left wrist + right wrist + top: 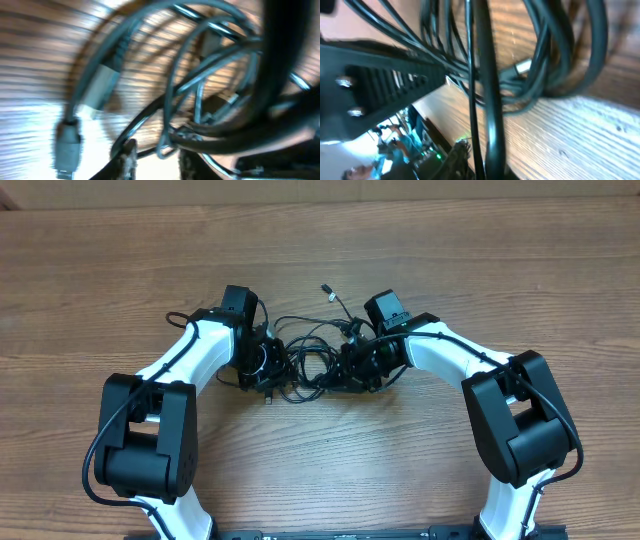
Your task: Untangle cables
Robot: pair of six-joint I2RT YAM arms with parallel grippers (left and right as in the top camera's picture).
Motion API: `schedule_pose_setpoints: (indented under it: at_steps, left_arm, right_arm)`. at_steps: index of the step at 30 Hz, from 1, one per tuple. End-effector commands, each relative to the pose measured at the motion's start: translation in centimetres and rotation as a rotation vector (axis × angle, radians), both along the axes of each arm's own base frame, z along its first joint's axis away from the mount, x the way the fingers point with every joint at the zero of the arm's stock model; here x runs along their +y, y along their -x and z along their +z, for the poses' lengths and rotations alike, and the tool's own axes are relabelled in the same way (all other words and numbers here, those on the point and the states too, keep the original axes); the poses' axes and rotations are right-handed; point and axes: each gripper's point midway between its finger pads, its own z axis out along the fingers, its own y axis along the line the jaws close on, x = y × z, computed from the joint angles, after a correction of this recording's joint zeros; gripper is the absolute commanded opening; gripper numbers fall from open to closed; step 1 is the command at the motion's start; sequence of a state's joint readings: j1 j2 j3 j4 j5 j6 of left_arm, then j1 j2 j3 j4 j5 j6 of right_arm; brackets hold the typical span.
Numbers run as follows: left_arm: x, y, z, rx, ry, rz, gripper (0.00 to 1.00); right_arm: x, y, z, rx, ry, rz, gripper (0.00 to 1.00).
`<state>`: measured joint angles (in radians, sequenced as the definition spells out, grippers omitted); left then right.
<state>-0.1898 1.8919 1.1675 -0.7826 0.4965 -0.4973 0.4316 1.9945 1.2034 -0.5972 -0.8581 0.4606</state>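
Observation:
The cables (310, 358) lie as one black tangle of loops at the table's middle, with one plug end (327, 288) sticking out behind. My left gripper (263, 366) is at the tangle's left side and my right gripper (354, 362) at its right side. In the blurred left wrist view the left gripper (160, 161) stands open, with a thin cable loop (165, 146) at its tips. More cables (200, 75) arch above, and a grey plug (67, 147) hangs at the left. In the right wrist view the right gripper (482, 169) is shut on two cable strands (487, 100) that run straight up.
The wooden table (320, 240) stretches all round the tangle. Both white arms reach in from the near edge, left arm (190, 360) and right arm (450, 360). A black ribbed part of the other arm (385, 82) fills the left of the right wrist view, next to a silver plug (521, 66).

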Motion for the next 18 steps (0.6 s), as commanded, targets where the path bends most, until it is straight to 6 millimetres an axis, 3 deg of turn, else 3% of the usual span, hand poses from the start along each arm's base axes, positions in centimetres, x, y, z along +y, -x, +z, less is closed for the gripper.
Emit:
schedule_pose_setpoints:
  at_steps: [1,18]
  left_arm:
    - [1.1,-0.4,-0.4,-0.03,-0.091,-0.014,0.24]
    - [0.1,-1.5,-0.8,-0.07,-0.149,0.04,0.17]
  right_arm:
    - [0.3,-0.3,-0.1,0.056,-0.009,-0.052,0.07]
    - [0.4,-1.5,-0.2,0.039,0.005,-0.101,0.04]
